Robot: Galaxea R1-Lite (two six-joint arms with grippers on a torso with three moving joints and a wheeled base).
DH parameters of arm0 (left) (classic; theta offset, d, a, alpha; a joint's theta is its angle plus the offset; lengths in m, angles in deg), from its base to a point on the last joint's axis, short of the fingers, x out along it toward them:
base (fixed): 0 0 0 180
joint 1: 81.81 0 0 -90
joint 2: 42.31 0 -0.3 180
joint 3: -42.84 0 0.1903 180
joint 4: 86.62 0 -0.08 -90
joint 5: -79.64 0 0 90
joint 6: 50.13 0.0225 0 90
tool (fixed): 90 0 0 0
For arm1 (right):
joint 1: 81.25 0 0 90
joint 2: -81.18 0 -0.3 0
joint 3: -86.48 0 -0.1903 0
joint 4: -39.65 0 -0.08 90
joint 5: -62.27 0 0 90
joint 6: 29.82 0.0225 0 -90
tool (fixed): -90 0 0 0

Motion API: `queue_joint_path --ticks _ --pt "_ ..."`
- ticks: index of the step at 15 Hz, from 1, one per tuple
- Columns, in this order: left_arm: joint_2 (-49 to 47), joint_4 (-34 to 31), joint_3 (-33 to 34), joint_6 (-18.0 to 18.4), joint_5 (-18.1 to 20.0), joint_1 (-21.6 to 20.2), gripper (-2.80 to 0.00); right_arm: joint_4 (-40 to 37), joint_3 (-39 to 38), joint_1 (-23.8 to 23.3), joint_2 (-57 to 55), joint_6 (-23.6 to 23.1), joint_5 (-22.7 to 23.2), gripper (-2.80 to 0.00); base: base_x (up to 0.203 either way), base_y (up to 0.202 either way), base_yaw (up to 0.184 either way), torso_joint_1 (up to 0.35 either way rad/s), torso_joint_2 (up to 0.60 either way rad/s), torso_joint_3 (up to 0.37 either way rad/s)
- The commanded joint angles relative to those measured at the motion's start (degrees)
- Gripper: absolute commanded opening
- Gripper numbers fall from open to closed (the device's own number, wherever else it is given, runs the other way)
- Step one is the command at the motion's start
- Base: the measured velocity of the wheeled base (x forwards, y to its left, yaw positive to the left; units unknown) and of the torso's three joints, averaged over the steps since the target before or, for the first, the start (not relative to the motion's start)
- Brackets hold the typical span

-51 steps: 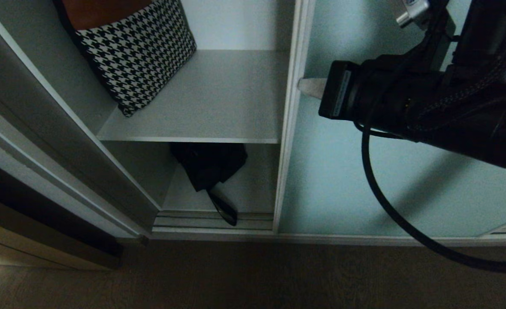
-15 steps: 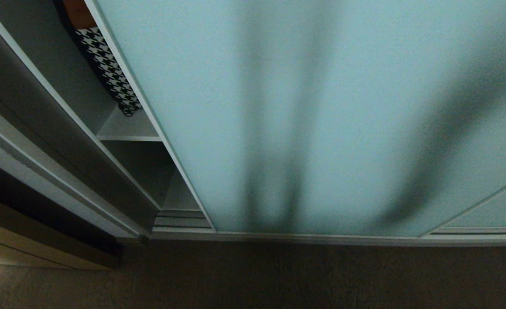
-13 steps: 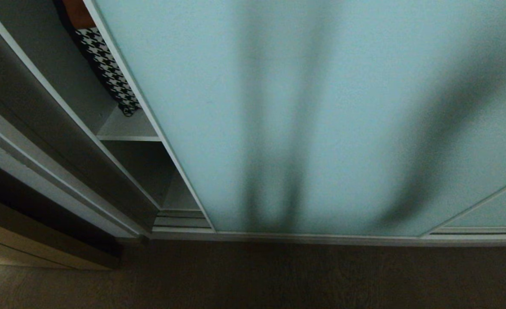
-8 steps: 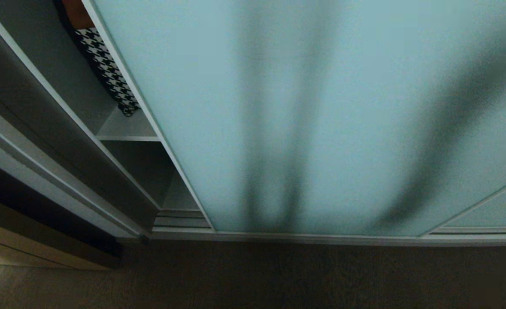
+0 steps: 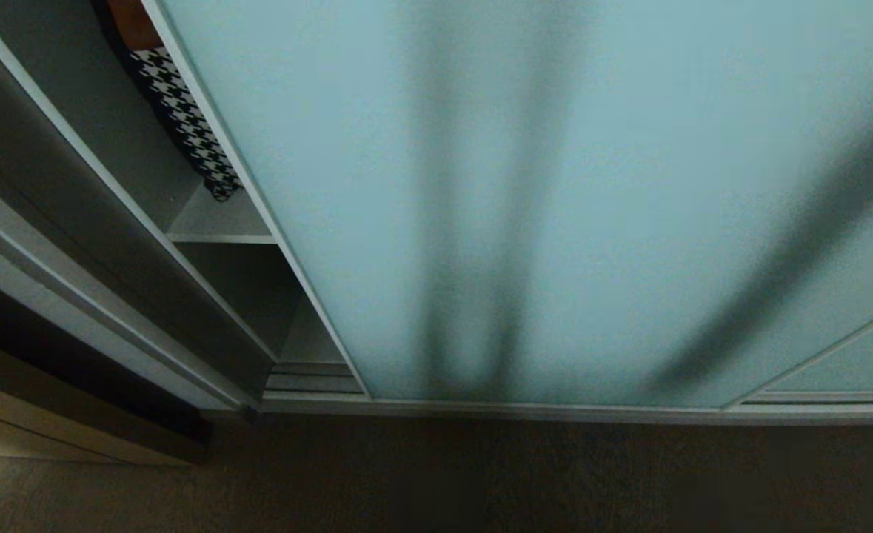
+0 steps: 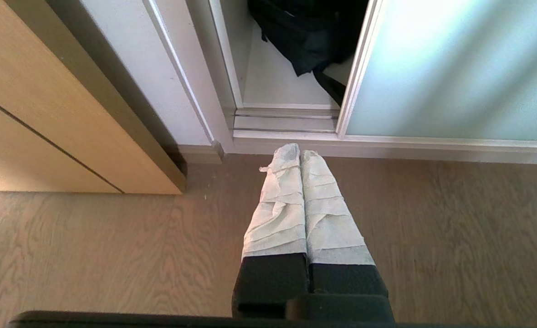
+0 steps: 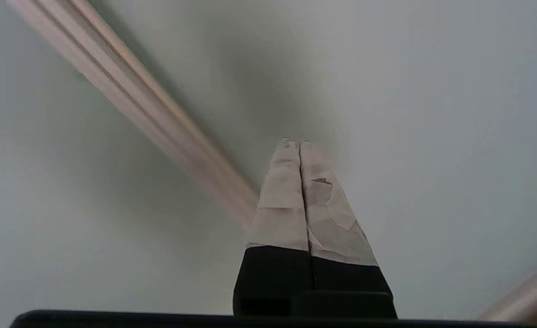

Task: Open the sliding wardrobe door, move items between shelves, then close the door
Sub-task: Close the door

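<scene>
Door leftward since, long axis upright

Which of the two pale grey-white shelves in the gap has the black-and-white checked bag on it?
The upper pale grey-white shelf carries the black-and-white houndstooth bag; the bottom pale board holds a black textured garment instead.

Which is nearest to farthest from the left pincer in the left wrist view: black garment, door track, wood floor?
From the left pincer, shut and parked low:
1. Wood floor, directly beneath.
2. Door track, just beyond the tips.
3. Black garment, deeper inside the wardrobe.
</scene>
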Motion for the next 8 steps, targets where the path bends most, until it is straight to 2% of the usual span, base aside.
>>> queue_joint_path --ticks 1,8 --pt "-0.08 0.03 0.00 0.01 0.01 -0.02 -2.80 1.81 1.59 0.41 -2.78 4.33 2.61 -2.80 0.000 0.000 0.000 0.000 0.00 0.000" --pt "-0.08 0.03 0.00 0.01 0.01 -0.02 -2.80 18.80 1.95 -0.04 -5.79 19.08 4.12 -2.80 0.000 0.000 0.000 0.000 0.00 0.000"
